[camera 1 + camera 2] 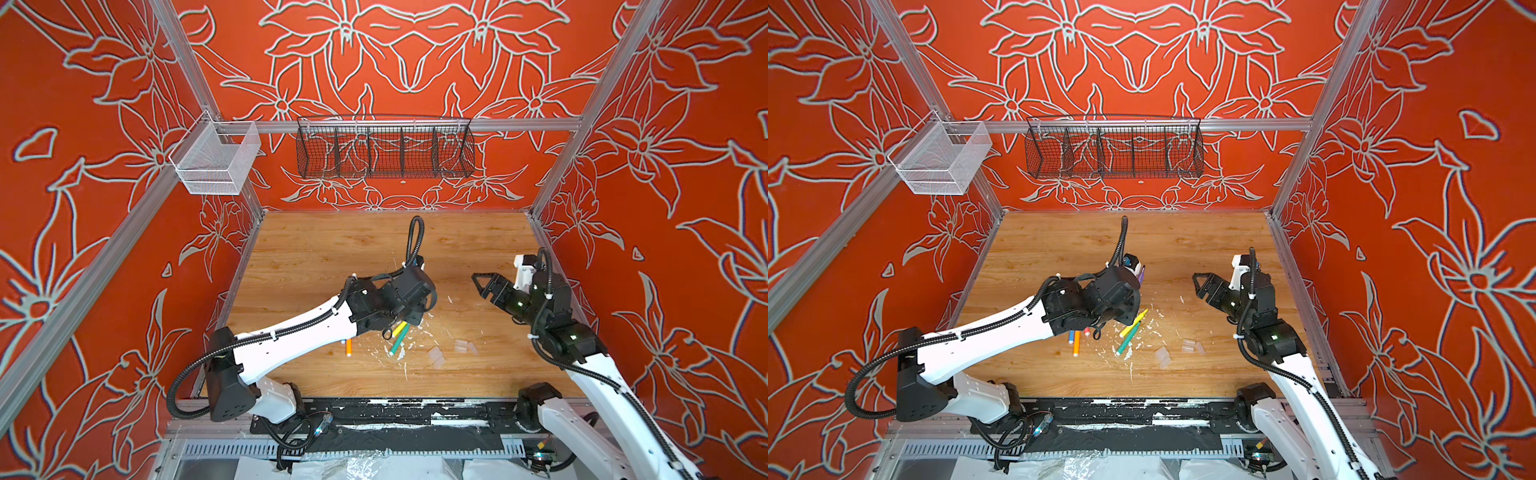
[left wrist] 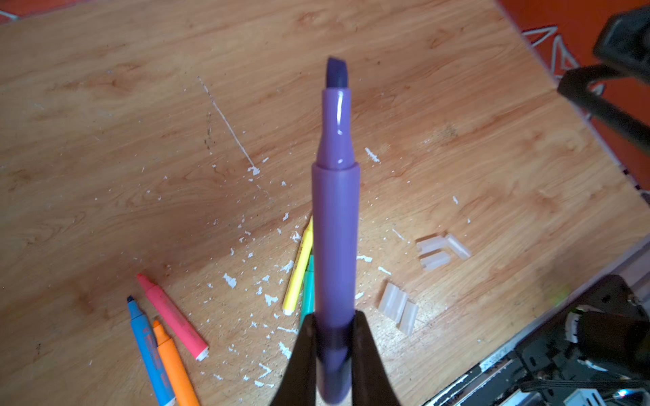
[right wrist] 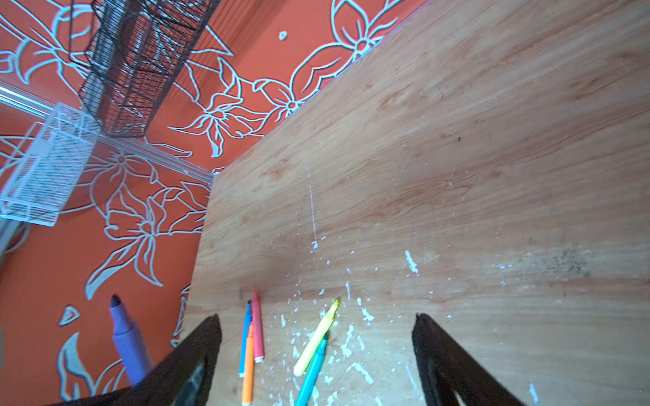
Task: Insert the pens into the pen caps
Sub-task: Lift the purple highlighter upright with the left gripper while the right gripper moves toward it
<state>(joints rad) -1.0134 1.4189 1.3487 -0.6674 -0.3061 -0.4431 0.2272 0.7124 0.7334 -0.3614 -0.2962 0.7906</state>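
Note:
My left gripper (image 2: 334, 316) is shut on the lower barrel of the purple pen (image 2: 336, 211), held above the table with its uncapped tip away from the wrist. This pen also shows in a top view (image 1: 1141, 275) and the right wrist view (image 3: 128, 341). Blue (image 2: 147, 351), orange (image 2: 174, 365) and pink (image 2: 172, 316) pens lie together on the wood. Yellow (image 2: 298, 270) and green (image 2: 308, 288) pens lie side by side near them. Clear pen caps lie in two small groups (image 2: 434, 249) (image 2: 397, 307) nearer the right arm. My right gripper (image 1: 482, 282) hangs open and empty above the table.
White paint flecks (image 1: 405, 353) are scattered round the pens. A black wire basket (image 1: 384, 147) hangs on the back wall and a white mesh basket (image 1: 216, 162) on the left rail. Patterned red walls close in the wooden table (image 1: 332, 249).

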